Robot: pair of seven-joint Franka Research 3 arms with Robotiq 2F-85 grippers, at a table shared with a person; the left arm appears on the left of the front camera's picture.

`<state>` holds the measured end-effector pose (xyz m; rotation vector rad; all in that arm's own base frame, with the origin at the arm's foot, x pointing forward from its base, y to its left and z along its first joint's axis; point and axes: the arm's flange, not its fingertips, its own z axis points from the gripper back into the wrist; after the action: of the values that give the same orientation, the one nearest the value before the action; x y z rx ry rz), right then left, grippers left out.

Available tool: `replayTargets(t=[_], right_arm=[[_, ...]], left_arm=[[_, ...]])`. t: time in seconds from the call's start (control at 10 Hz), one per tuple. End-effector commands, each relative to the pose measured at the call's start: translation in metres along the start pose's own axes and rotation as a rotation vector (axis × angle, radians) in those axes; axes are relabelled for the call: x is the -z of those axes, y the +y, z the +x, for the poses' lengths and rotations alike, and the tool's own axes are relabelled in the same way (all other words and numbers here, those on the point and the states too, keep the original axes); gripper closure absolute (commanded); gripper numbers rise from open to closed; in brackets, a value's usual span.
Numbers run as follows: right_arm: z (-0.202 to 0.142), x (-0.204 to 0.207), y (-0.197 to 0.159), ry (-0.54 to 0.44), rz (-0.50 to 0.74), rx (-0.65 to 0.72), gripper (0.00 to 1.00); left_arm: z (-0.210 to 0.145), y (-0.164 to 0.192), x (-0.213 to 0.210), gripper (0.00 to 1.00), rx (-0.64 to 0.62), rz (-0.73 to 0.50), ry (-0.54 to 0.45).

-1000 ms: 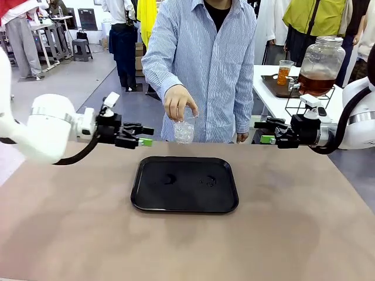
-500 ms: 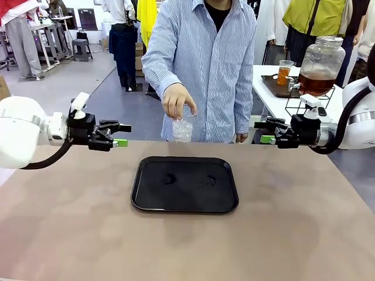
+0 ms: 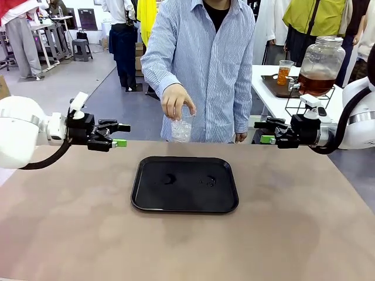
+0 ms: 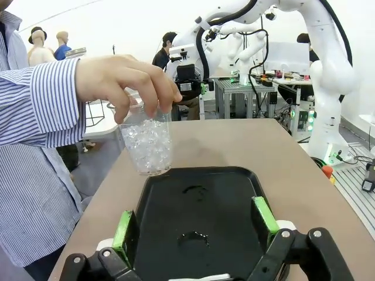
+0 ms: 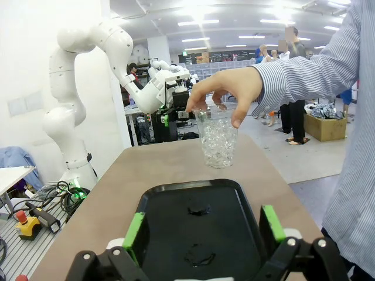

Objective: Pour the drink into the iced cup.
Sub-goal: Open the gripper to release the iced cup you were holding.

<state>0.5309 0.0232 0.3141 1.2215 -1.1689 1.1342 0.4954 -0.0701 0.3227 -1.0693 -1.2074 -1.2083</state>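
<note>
Brown tabletop carries a black tray (image 3: 184, 184) at centre, and at its 12 o'clock the person's hand (image 3: 176, 100) holds the iced cup (image 3: 181, 129) upright by its rim, between the wide-open, empty left gripper (image 3: 120, 134) and right gripper (image 3: 265, 131).

Glossy black tray (image 3: 146, 199), clear plastic cup (image 3: 182, 130)

Front camera sits at the robot's side, facing across the table (image 3: 70, 234) toward the person. Each wrist camera looks low and close along its own fingers from opposite ends; all share the black tray (image 3: 185, 184) (image 4: 234, 193) (image 5: 228, 211).
</note>
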Motion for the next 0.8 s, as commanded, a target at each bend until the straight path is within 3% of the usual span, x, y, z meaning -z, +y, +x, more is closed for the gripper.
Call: replayTargets(t=[0.0, 0.7], right_arm=[[0.0039, 0.0009, -0.0012, 0.004, 0.01, 0.009, 0.0], [0.0039, 0.0009, -0.0012, 0.004, 0.01, 0.009, 0.0]], left_arm=[[0.001, 0.0, 0.0008, 0.0, -0.006, -0.001, -0.001], [0.001, 0.0, 0.0008, 0.0, -0.006, -0.001, -0.001]])
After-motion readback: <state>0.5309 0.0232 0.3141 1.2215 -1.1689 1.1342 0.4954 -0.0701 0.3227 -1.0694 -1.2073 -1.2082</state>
